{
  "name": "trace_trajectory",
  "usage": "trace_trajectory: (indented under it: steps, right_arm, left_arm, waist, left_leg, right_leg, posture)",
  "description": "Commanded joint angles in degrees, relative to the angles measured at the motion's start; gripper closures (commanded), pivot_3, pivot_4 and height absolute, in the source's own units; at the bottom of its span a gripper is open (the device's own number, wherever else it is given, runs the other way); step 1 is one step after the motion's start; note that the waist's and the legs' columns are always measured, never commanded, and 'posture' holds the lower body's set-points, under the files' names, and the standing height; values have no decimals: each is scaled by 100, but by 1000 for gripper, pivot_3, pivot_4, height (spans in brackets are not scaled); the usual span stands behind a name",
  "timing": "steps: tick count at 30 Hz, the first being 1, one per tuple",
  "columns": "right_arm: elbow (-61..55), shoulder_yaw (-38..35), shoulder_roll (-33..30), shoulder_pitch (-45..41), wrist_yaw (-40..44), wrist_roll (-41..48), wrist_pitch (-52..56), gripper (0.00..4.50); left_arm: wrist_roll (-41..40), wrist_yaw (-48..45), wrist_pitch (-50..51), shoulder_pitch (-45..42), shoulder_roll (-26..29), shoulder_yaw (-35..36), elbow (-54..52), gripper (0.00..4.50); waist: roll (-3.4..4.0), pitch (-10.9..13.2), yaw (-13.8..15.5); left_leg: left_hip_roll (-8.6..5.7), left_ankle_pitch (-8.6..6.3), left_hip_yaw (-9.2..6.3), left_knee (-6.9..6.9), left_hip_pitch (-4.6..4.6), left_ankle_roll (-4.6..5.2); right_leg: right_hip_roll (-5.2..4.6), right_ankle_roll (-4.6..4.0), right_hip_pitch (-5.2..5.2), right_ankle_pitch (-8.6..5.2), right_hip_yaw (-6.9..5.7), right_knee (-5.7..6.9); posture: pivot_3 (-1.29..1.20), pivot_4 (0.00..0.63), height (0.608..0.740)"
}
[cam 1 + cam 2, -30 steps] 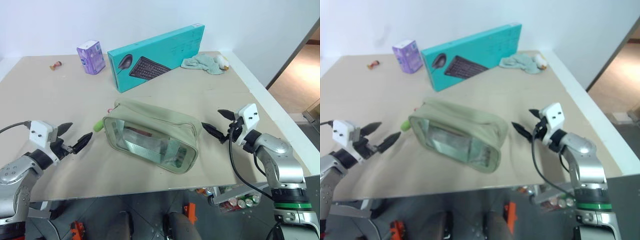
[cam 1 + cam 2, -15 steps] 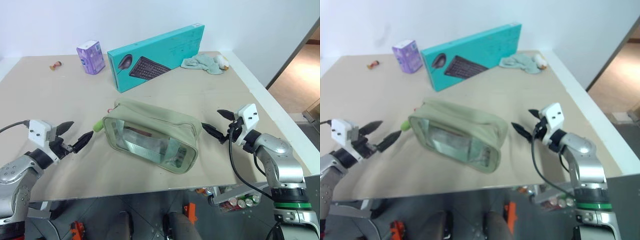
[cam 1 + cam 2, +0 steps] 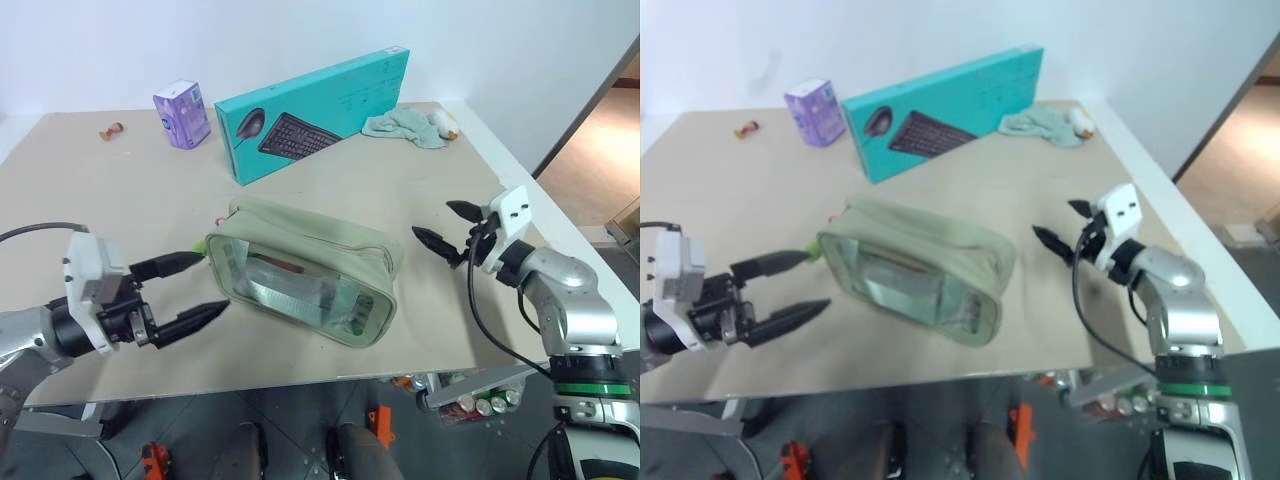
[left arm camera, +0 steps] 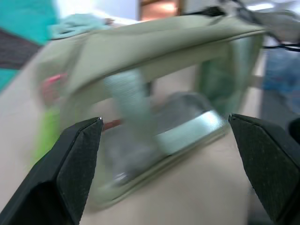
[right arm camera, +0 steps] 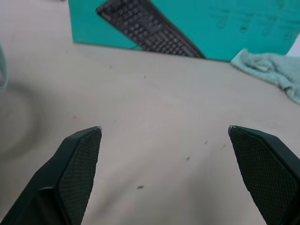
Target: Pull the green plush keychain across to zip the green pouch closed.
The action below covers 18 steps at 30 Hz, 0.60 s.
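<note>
The green pouch (image 3: 305, 280) lies on its side in the middle of the tan table (image 3: 90, 200), clear window facing me. The green plush keychain (image 4: 47, 136) hangs at the pouch's left end, lime green with a pinkish cord; in the head views only a sliver of it (image 3: 813, 256) peeks out behind a finger. My left gripper (image 3: 212, 283) is open and level, its two fingers on either side of that left end without touching it. My right gripper (image 3: 434, 220) is open, held in the air just off the pouch's right end, with nothing in it.
A long teal keyboard box (image 3: 310, 115) stands behind the pouch. A purple carton (image 3: 182, 114) and a small red item (image 3: 112, 129) sit at the back left, a mint rag (image 3: 405, 127) at the back right. The table's right edge runs close to my right arm.
My left gripper has swung right and up, from off to the left of the pouch to its left end. The right gripper has lifted slightly. The pouch has not moved.
</note>
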Motion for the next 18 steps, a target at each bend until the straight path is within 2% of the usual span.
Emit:
trace_trajectory:
  steps: [1,5,8,13,16,18]
  right_arm:
    - [-495,-451,-615,-426,389,598,653,0]
    - [-1071,-650,-1194,-552,599,1163,1487,0]
    - [-2376,-878,-1449,-74,580,1946,2366,0]
    - [-3663,-1085,-1538,882,465,2436,2785,0]
    - [-3854,-1083,-1469,1072,338,2530,2767,0]
    - [-4034,-1159,-1458,1059,220,2937,2982,0]
  left_arm:
    - [61,-36,-28,-148,9,-354,-126,50]
    - [169,-106,-96,-372,-18,-650,43,50]
    - [285,-178,-170,-673,-66,-853,276,50]
    - [492,-323,-254,-1116,-176,-1175,610,50]
    - [592,-350,-282,-1312,-267,-1353,730,50]
    - [655,-385,-299,-1366,-304,-1398,799,50]
  waist:
    - [2,1,2]
    - [0,0,8]
    - [-1,0,10]
    - [-2,-1,11]
    - [-2,-1,5]
    - [-2,-1,-1]
  left_leg:
    - [-7,0,1,0,0,1]
    - [-5,-4,-2,-3,0,2]
    - [0,-5,-7,-4,0,1]
    - [10,-9,-15,-5,-1,-4]
    - [6,-9,-12,0,0,-3]
    - [6,-9,-11,12,0,-3]
  right_leg:
    - [0,1,-1,1,4,0]
    - [6,0,0,-6,1,-1]
    - [13,-4,-1,-7,1,0]
    - [24,8,1,-2,0,-1]
    - [20,3,-1,-4,4,-1]
    - [17,6,0,-1,13,-1]
  posture:
    - [0,150,740]
    - [0,150,740]
    - [0,150,740]
    - [0,150,740]
    - [0,150,740]
    - [0,150,740]
